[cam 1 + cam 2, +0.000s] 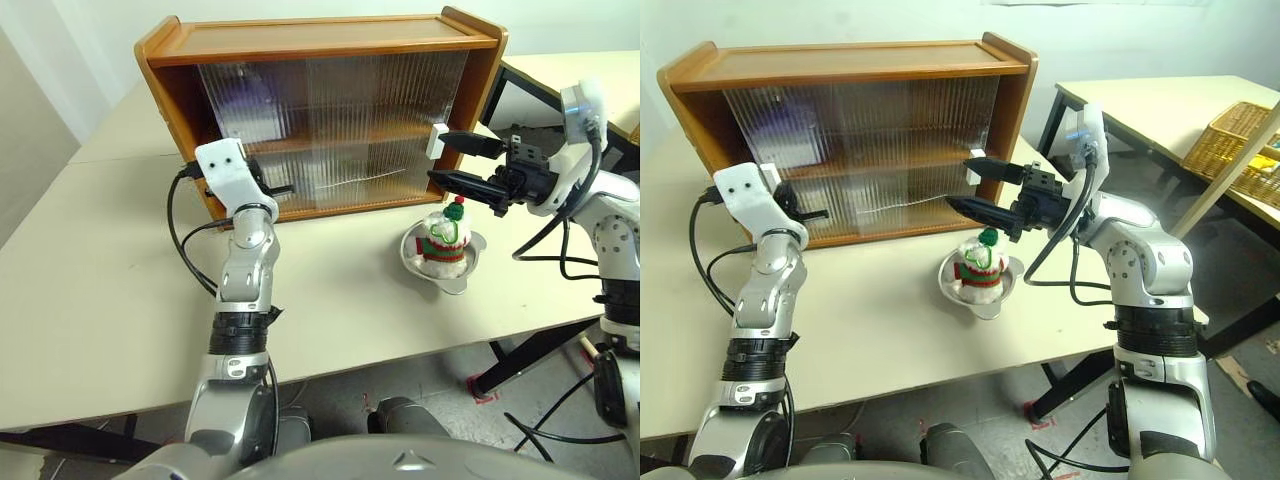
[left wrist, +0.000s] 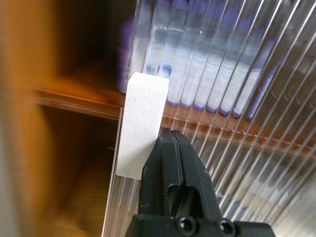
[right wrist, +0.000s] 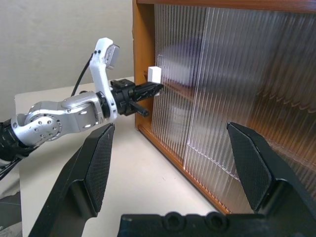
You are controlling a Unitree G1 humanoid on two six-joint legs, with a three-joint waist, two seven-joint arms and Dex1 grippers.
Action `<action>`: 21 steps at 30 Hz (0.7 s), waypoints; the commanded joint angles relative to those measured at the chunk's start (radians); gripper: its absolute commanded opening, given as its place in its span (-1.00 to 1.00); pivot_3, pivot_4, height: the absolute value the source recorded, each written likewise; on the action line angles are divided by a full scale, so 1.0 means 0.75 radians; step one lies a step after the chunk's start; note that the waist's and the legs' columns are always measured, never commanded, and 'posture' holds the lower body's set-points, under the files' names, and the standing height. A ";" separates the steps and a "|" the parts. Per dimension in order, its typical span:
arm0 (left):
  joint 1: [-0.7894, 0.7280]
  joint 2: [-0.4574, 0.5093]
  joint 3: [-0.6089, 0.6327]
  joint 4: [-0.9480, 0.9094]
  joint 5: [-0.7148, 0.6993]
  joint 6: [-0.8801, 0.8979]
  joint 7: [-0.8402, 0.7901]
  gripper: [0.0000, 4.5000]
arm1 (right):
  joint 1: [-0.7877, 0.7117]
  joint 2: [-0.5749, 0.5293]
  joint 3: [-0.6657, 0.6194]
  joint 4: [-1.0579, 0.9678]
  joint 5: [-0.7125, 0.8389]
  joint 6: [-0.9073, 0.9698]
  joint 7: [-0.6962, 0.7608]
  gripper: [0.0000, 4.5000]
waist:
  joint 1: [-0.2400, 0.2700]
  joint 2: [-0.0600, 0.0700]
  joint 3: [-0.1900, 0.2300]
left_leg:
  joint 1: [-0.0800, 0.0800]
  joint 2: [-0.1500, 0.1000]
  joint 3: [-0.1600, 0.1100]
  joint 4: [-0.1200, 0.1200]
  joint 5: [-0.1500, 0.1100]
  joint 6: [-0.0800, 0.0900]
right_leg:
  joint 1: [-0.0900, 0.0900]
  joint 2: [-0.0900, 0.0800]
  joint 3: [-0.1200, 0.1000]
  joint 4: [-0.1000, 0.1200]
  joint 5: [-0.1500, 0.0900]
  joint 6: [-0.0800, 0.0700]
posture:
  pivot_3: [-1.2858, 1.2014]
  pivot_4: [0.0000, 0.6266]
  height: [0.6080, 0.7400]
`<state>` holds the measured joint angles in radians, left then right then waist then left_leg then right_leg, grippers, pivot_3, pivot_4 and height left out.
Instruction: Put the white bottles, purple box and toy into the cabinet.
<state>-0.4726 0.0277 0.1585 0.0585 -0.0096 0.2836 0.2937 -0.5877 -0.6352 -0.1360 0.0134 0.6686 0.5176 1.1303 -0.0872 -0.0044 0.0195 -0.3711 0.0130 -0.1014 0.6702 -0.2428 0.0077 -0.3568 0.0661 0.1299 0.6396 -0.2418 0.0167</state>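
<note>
The big orange-brown wooden cabinet [image 1: 320, 45] with two shelves sits on the pale table [image 1: 90, 300], its ribbed translucent sliding doors [image 1: 330, 130] drawn almost fully across the front, leaving a narrow gap at the left end. The robot's left gripper [image 2: 171, 136] has its two black fingers pressed tight together, tips resting against the side of the white rectangular handle [image 2: 142, 123] at the left edge of one door. Behind the ribbed panel on the upper shelf, near that left end, a blurred lilac-purple shape [image 1: 245, 105] shows through, which looks like the purple box. I can't make out the white bottles for certain behind the doors.

The right gripper [image 1: 965, 185] hangs level at the cabinet's right end, its fingers spread wide and holding nothing, close to the second white handle [image 1: 437, 140]. Just below it, the little white plush toy [image 1: 445, 238] in its red-and-green sweater and green hat sits in a small steel bowl [image 1: 470, 268] on the table, in front of the cabinet.
</note>
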 commanded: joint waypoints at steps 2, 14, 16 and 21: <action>0.004 0.026 0.057 0.001 0.016 -0.007 0.043 -0.99 | -0.024 0.004 0.013 0.012 -0.008 0.000 0.004 1.00 | 0.001 0.000 0.000 | 0.000 0.000 -0.001 0.000 0.000 -0.001 | 0.000 0.000 0.001 0.000 0.000 0.000 | -0.04 -0.98 1.00; -0.002 0.080 0.163 0.015 0.017 -0.015 0.136 -0.99 | -0.039 0.011 0.017 0.031 -0.016 -0.006 0.013 1.00 | 0.003 -0.003 0.002 | 0.007 0.000 -0.003 -0.010 0.000 -0.001 | -0.001 0.002 0.001 0.000 0.002 -0.004 | -0.03 -0.99 1.00; -0.004 0.084 0.167 0.014 0.014 -0.014 0.139 -0.99 | -0.042 0.013 0.019 0.035 -0.017 -0.007 0.013 1.00 | 0.002 -0.003 0.002 | 0.008 0.000 -0.003 -0.011 0.000 -0.001 | -0.001 0.003 0.003 0.000 0.003 -0.004 | -0.03 -0.99 1.00; 0.004 0.092 0.152 0.008 -0.012 -0.019 0.085 -0.99 | -0.047 0.017 0.021 0.041 -0.020 -0.011 0.015 1.00 | 0.002 -0.003 0.002 | 0.008 0.000 -0.005 -0.012 0.000 -0.001 | -0.002 0.004 0.003 0.000 0.004 -0.006 | -0.03 -0.99 1.00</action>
<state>-0.4721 0.0736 0.2382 0.0589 -0.0095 0.2735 0.3652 -0.6066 -0.6285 -0.1339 0.0422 0.6616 0.5168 1.1350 -0.0855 -0.0066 0.0208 -0.3652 0.0128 -0.1051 0.6611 -0.2428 0.0067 -0.3584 0.0696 0.1324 0.6396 -0.2391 0.0119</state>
